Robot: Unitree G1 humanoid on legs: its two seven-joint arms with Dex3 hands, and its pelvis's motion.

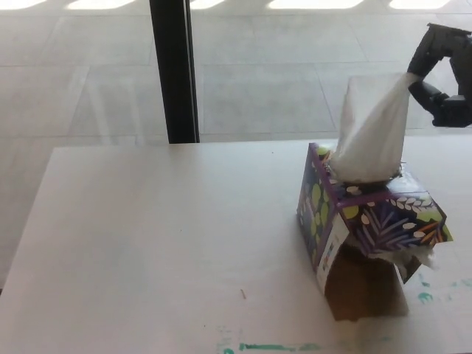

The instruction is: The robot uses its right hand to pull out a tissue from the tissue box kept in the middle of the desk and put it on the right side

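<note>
Pale tiled floor (295,88), black post (174,70)

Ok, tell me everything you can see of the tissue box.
The tissue box is a cube-shaped cardboard carton, purple with yellow-green spots and white and orange leaf patterns. It stands upright on the white desk, toward its right side. A white tissue rises from the top opening, stretched up to the right hand, which pinches its upper corner. The near side is torn open, a flap with a white label hangs loose, brown cardboard shows inside, and a scrap of tissue pokes out at the lower right.
</note>
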